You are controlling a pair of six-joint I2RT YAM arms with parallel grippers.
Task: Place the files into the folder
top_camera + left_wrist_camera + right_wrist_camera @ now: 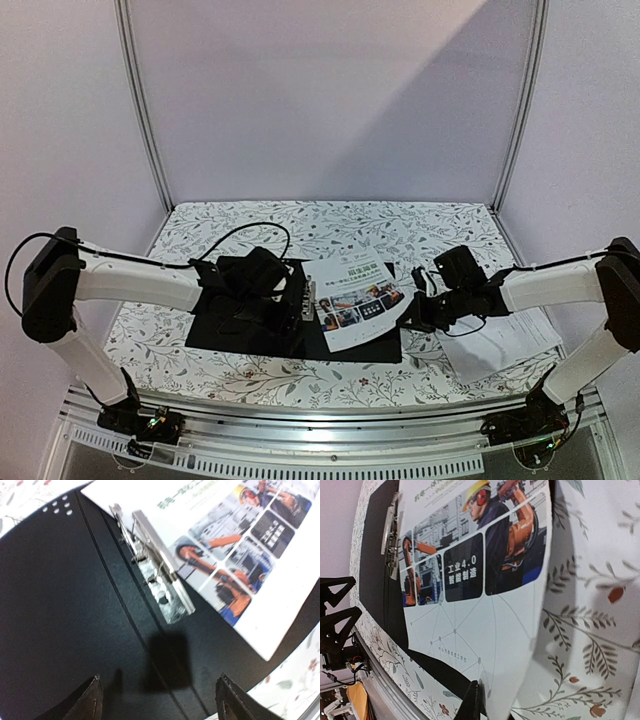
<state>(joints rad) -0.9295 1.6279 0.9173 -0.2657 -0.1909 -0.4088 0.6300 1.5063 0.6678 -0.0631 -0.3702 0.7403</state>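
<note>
Right claw (413, 312) is pinching the leaflet (355, 300) at its right edge. The leaflet lies across the right half of the open folder (215, 335), left edge just beside the clip (160, 575), and the left claw (160, 707) hangs spread over the left half. Drag it left, flat and square to the spine, with a light pinch so it doesn't buckle. The white sheets (505, 340) on the desk to the right come next.

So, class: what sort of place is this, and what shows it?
Probably an exhibition-booth robot demo: plain partition panels in aluminium posts, a floral-cloth table, two robot arms bolted at its edge.
</note>
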